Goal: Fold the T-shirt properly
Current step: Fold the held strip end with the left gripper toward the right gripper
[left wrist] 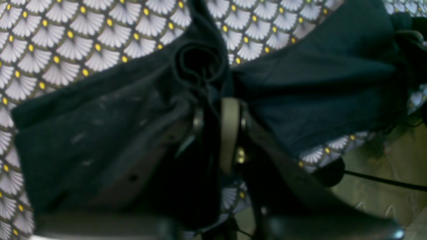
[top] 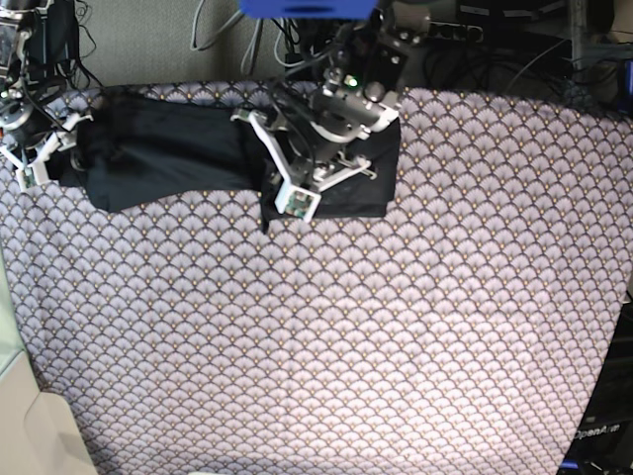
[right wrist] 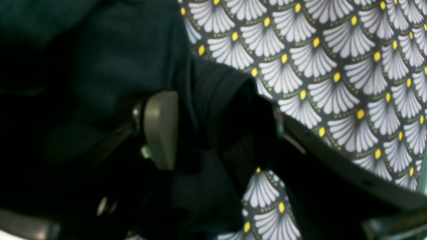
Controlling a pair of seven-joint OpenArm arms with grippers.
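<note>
We see the T-shirt (top: 178, 148) stretched as a long band along the table's (top: 396, 346) far edge, lengthwise fold done, crosswise folds left. Left gripper (left wrist: 218, 133) pinches cloth tight; right gripper (right wrist: 217, 130) stands wide around bunched cloth.

The left gripper (left wrist: 217, 133) was pinched nearly closed on a bunched fold of the T-shirt (left wrist: 317, 83), its arm reaching in from the far edge. The right gripper (right wrist: 213, 133) stood wide — black cloth lay between its fingers (right wrist: 160, 130) — raised at the far corner.
</note>
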